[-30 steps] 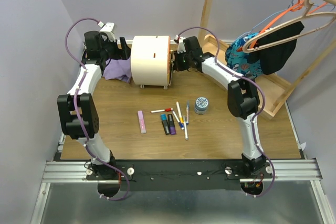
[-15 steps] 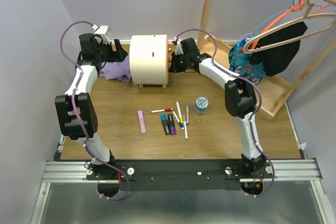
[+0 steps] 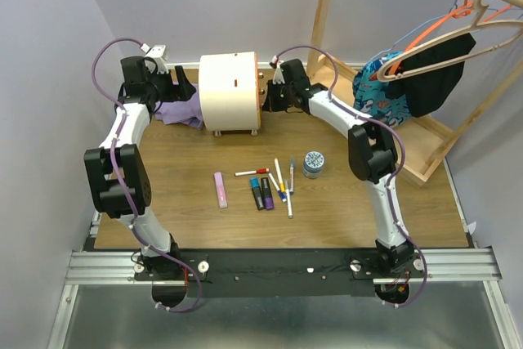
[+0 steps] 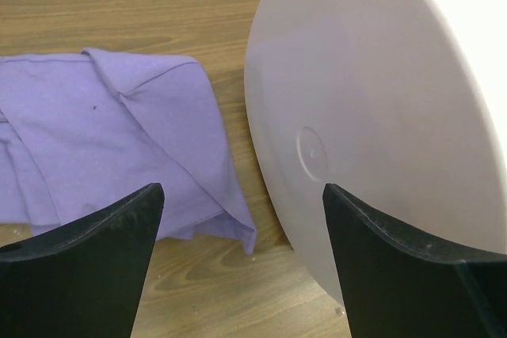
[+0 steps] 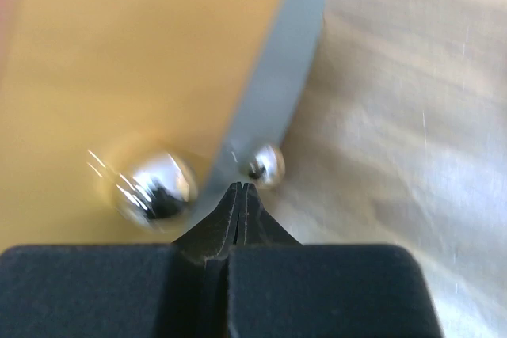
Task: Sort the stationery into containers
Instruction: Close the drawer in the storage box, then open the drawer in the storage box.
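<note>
Purple crumpled cloth (image 4: pixel 119 132) lies left of the cream-white round-topped chest (image 3: pixel 229 91). The left hand (image 4: pixel 242 187) is there too, fingers wide apart, facing the chest's blank back. Right of the chest, the right hand (image 5: pixel 242 191) is pinched together on nothing, just beside a small silver knob (image 5: pixel 265 165) on the orange drawer front (image 5: pixel 142 53). Judging by that, the drawers pull rightward, with room before the wooden rack frame (image 3: pixel 433 165). In front of the chest, well apart from both hands, the pink bar (image 3: pixel 221 190), dark markers (image 3: pixel 261 194), white pens (image 3: pixel 279 176) and grey round tin (image 3: pixel 313 163) lie on the wooden counter (image 3: pixel 180 169).

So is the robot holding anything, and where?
Nothing seems held. The left gripper is open and empty; the right gripper is shut, tips beside a small silver knob without clasping it.
</note>
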Controlling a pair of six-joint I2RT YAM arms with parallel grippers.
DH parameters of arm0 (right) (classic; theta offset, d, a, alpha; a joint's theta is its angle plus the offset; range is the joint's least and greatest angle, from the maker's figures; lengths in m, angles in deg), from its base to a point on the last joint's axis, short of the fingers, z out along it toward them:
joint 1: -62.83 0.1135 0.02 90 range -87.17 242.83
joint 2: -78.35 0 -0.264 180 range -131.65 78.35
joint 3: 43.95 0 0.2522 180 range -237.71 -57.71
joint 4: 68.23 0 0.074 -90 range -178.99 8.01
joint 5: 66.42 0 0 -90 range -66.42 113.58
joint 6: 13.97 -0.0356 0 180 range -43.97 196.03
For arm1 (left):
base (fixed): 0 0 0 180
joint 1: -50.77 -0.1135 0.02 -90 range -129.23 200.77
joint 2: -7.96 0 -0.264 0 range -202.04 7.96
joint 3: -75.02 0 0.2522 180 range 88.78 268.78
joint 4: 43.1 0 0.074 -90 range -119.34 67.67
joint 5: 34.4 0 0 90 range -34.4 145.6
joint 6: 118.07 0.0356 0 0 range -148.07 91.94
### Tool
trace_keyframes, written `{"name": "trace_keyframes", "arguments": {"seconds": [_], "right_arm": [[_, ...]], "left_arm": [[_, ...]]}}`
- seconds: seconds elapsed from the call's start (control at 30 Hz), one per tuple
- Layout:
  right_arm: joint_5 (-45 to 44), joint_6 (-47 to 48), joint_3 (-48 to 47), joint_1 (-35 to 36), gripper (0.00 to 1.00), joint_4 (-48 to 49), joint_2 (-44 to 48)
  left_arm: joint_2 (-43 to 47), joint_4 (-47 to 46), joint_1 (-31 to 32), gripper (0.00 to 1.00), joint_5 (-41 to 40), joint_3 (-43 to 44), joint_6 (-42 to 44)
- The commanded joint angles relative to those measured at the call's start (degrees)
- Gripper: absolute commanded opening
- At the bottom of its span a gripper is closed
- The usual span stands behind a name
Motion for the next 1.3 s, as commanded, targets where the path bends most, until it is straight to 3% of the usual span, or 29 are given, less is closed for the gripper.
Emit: {"name": "trace_keyframes", "arguments": {"seconds": [0.0, 0.13, 0.27, 0.43, 0.53, 0.57, 0.63, 1.27], "right_arm": [[0.4, -1.0, 7.0, -4.1, 0.06, -3.1, 4.3], [9.2, -1.6, 8.0, -8.6, 0.27, -2.7, 3.4], [31.2, -2.5, 6.2, -12.7, 0.48, 2.4, 0.2], [45.8, -12.9, 3.7, -14.9, 0.51, 13.0, -3.9], [51.5, -25.3, 4.8, -15.1, 0.51, 26.4, -5.7], [53.0, -29.2, 5.3, -15.1, 0.5, 34.9, -6.0], [53.7, -39.1, 6.7, -15.1, 0.49, 43.5, -7.2], [48.7, -38.5, -0.6, -12.1, 0.51, 37.9, -9.6]], "left_arm": [[1.5, 2.1, -0.5, 0.91, 2.2, 0.8, 0.5], [1.4, 3.9, -0.4, 0.91, 2.5, 1.3, 1.2], [1.3, 5.6, -0.4, 0.91, 3.2, 1.3, 2.1], [0.8, 7.6, -0.3, 0.93, 5.1, 2.2, 3.0], [0.3, 9.1, -0.3, 0.93, 3.6, 2.9, 4.6], [0.2, 9.6, -0.3, 0.93, 3.0, 3.2, 5.0], [-0.1, 10.9, -0.3, 0.93, 2.9, 3.9, 5.8], [-0.9, 10.3, -0.3, 0.93, 3.6, 3.2, 5.6]]}}
